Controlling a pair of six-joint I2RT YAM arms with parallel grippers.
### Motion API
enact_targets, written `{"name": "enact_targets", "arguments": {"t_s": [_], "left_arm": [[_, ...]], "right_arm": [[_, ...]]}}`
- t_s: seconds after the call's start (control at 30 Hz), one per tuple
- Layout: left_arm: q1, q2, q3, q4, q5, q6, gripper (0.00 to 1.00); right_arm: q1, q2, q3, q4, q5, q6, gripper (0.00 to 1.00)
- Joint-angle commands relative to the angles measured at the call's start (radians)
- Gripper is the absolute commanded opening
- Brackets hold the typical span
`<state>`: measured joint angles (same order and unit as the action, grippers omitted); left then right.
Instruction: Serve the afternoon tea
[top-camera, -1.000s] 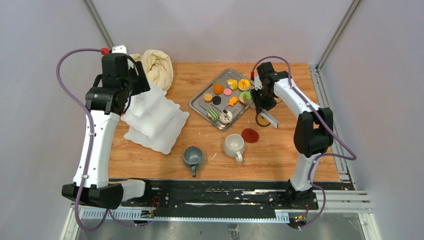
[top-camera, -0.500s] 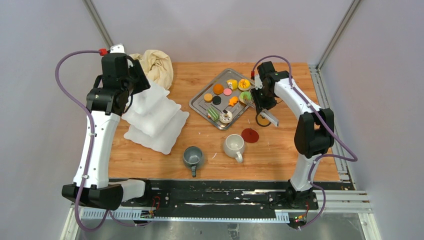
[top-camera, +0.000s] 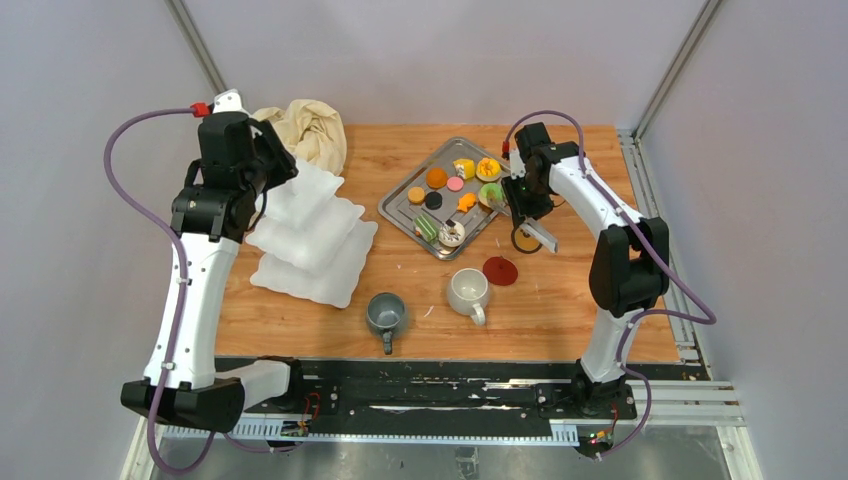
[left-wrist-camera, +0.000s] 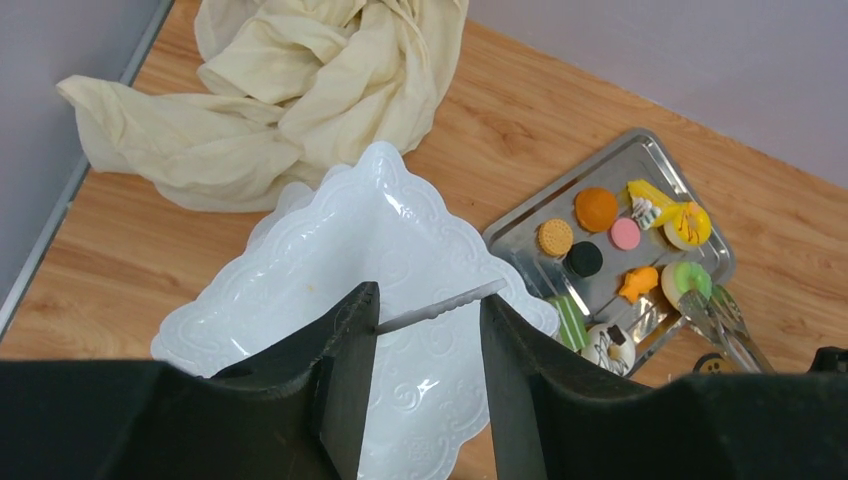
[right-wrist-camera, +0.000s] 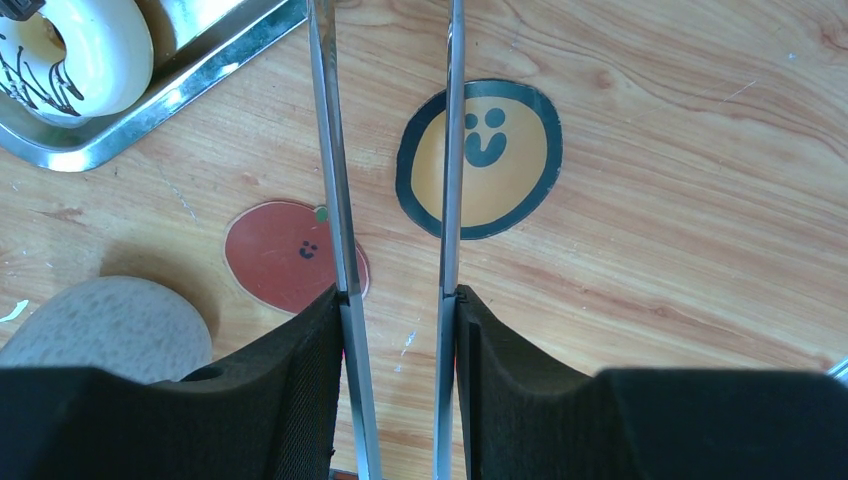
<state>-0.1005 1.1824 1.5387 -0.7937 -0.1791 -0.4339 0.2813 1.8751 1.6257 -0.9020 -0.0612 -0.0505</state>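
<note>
left gripper (left-wrist-camera: 428, 298) astride metal rod (left-wrist-camera: 450, 301) of white stand (left-wrist-camera: 380, 215)

Count's in on the desk: ten pastries (top-camera: 437, 177) on one steel tray (top-camera: 398, 210) at one o'clock. Two mugs at six: one grey mug (top-camera: 386, 313), one white mug (top-camera: 467, 290). One three-tier stand (top-camera: 310, 235) at nine, one beige cloth (top-camera: 312, 135) at eleven. Two round stickers: one red sticker (top-camera: 500, 270), one yellow sticker (right-wrist-camera: 480, 155). One pair of tongs (right-wrist-camera: 452, 150).

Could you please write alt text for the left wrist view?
The left gripper straddles a thin metal rod over the white stand. Behind lies a beige cloth; to the right, a steel tray of pastries.
</note>
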Motion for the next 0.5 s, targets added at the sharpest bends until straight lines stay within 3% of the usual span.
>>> {"name": "enact_targets", "arguments": {"t_s": [0.0, 0.47], "left_arm": [[-0.004, -0.023, -0.001, 0.069, 0.015, -0.032, 0.46], [-0.004, -0.058, -0.022, 0.086, 0.048, -0.019, 0.41]], "right_arm": [[0.014, -0.041, -0.013, -0.005, -0.007, -0.008, 0.05], [0.013, -0.043, -0.024, 0.000, -0.005, -0.008, 0.05]]}}
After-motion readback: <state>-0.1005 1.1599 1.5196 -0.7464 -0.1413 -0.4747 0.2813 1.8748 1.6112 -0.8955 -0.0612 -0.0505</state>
